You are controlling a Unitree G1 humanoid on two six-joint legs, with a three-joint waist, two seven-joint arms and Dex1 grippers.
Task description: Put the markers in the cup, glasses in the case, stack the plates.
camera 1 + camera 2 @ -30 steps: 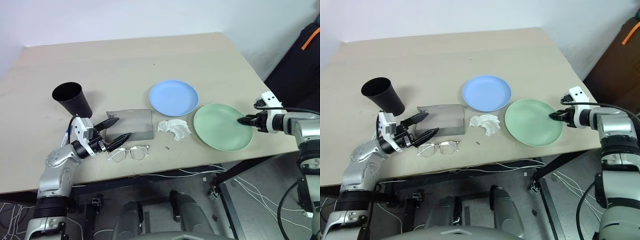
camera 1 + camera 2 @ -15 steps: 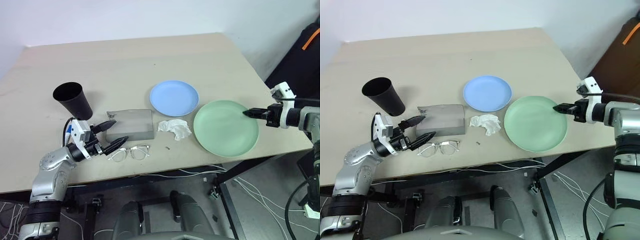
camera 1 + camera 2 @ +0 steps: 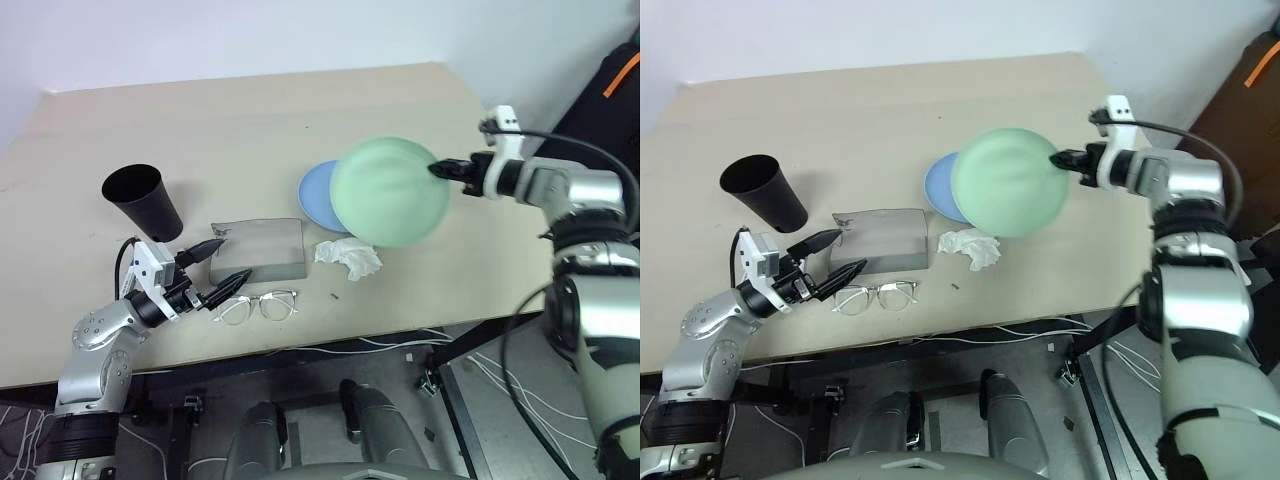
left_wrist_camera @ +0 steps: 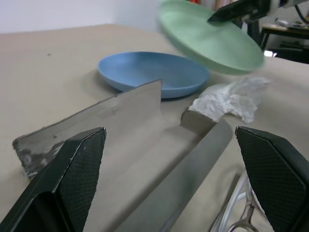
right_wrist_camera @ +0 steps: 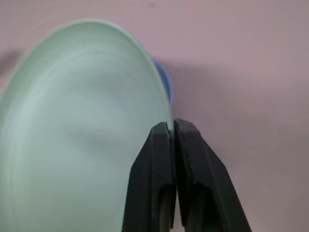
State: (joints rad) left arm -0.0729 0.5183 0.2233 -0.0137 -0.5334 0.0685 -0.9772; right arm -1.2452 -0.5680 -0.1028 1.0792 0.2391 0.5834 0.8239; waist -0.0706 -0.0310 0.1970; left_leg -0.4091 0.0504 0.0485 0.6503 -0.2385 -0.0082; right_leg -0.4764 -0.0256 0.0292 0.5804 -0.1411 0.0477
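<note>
While pinched at its rim by the closed right gripper, green plate aloft, overlapping the blue plate: stacking step. Next: centring, lowering, release. Left gripper open beside the case.

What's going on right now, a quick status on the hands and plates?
Right gripper shut on green plate rim, plate airborne over blue plate. Left gripper open by grey case, glasses beside it. Tissue near blue plate, not blocking.

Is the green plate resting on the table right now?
No, the right hand holds the green plate by its rim, lifted above the blue plate.
</note>
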